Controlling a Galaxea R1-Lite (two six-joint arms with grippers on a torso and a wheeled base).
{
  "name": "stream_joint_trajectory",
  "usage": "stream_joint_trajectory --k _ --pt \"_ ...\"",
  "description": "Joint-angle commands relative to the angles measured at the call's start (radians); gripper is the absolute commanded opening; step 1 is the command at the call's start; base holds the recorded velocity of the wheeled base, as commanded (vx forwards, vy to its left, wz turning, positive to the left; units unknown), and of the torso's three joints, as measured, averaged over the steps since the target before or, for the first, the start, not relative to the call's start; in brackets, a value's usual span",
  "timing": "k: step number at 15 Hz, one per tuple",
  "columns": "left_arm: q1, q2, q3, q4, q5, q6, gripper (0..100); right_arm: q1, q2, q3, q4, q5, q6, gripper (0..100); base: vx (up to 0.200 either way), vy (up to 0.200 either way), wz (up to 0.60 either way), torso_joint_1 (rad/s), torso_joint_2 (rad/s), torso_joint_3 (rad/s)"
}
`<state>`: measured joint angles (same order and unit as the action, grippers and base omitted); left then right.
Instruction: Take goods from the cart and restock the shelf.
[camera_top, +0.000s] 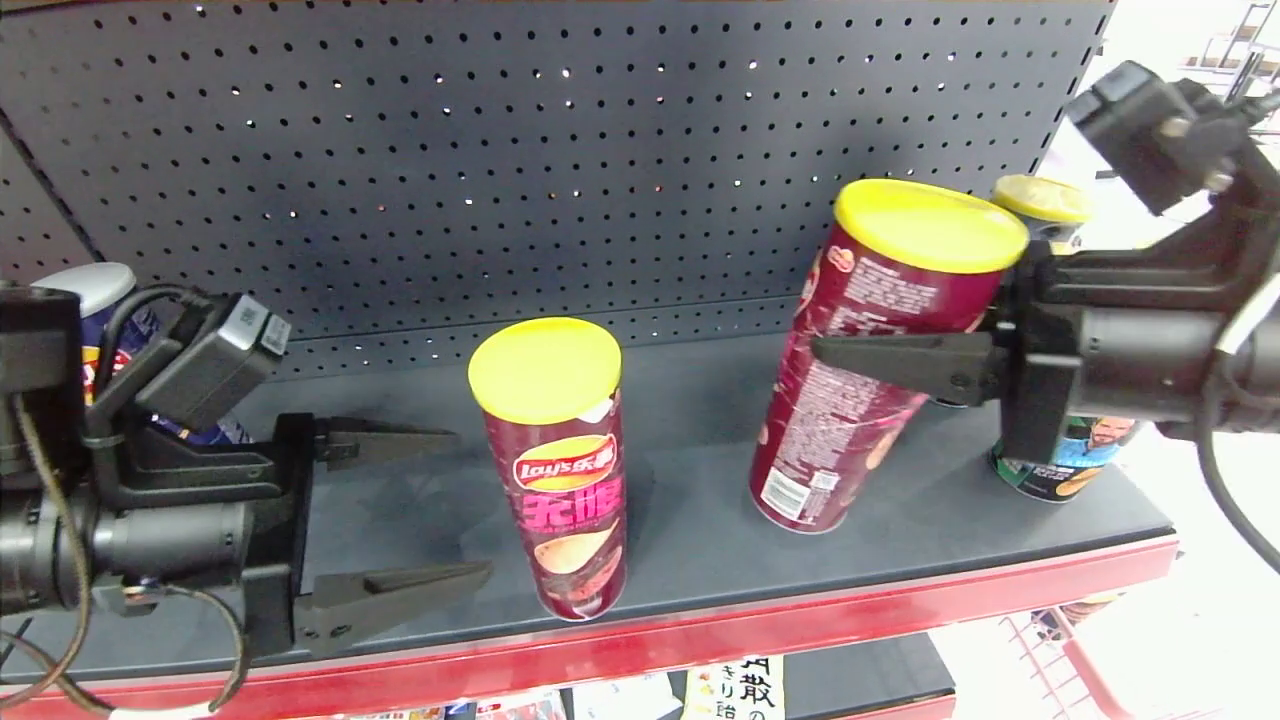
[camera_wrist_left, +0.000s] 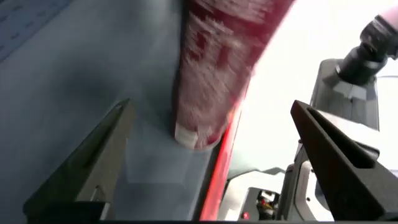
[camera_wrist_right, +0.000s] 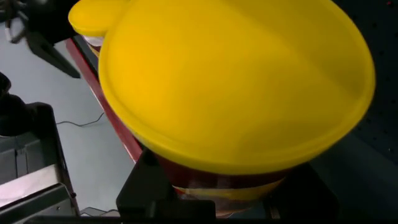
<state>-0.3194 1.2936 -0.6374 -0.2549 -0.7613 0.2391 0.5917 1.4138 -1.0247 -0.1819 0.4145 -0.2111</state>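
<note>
Step in hand: seat the held can on the shelf (camera_top: 700, 520).

1. State. The right gripper (camera_top: 870, 340) is closed across the upper body of the maroon can (camera_top: 860, 400), just under its yellow lid (camera_wrist_right: 236, 81). The can leans, top toward the shelf's right end, with its base toward the front edge. Whether the base already touches the deck cannot be judged from here; it looks at or just above it.
2. Level the wrist until the can stands upright, then lower until the base sits flat.
3. Release only once it is flat (a tilted release would likely topple it toward the shelf's right end).
4. Withdraw straight back toward the shelf's right end. The green can (camera_top: 1060, 460) stands just behind the gripper, near the right rear corner.
5. The left gripper (camera_top: 470, 503) hangs wide open and empty at the left front edge, beside the upright can (camera_top: 560, 470). Keep it clear.
</note>
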Motion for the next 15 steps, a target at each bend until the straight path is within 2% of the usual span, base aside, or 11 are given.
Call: stream_joint_trajectory --k 1,2,3,4,5,8,10,12,15 --pt "0.063 -0.149 0.078 0.002 0.016 -0.044 100 0.008 0.197 -0.118 -0.002 0.001 -0.011 0 0.0 0.0 0.0 0.0 0.0 0.0" --pt "0.071 -0.178 0.091 0.003 0.025 -0.063 100 0.008 0.224 -0.14 -0.002 0.003 -0.011 0 0.0 0.0 0.0 0.0 0.0 0.0" --pt "0.075 -0.247 0.128 0.005 0.056 -0.129 100 0.008 0.289 -0.201 -0.002 0.004 -0.011 0 0.0 0.0 0.0 0.0 0.0 0.0" --pt "0.075 -0.277 0.151 0.003 0.077 -0.156 100 0.008 0.323 -0.236 -0.002 0.004 -0.011 0 0.0 0.0 0.0 0.0 0.0 0.0" --pt "0.075 -0.306 0.176 0.003 0.099 -0.169 100 0.008 0.363 -0.284 -0.002 0.006 -0.011 0 0.0 0.0 0.0 0.0 0.0 0.0" --pt "0.077 -0.356 0.211 0.005 0.148 -0.169 100 0.008 0.439 -0.368 -0.002 0.009 -0.019 0 0.0 0.0 0.0 0.0 0.0 0.0" --pt "0.077 -0.369 0.219 0.005 0.152 -0.172 100 0.017 0.473 -0.403 -0.002 0.009 -0.021 0 0.0 0.0 0.0 0.0 0.0 0.0" --pt "0.077 -0.369 0.216 0.003 0.155 -0.201 100 0.022 0.521 -0.469 -0.001 0.01 -0.021 0 0.0 0.0 0.0 0.0 0.0 0.0" --pt "0.077 -0.384 0.216 0.003 0.183 -0.205 100 0.023 0.594 -0.565 -0.001 0.012 -0.021 0 0.0 0.0 0.0 0.0 0.0 0.0"
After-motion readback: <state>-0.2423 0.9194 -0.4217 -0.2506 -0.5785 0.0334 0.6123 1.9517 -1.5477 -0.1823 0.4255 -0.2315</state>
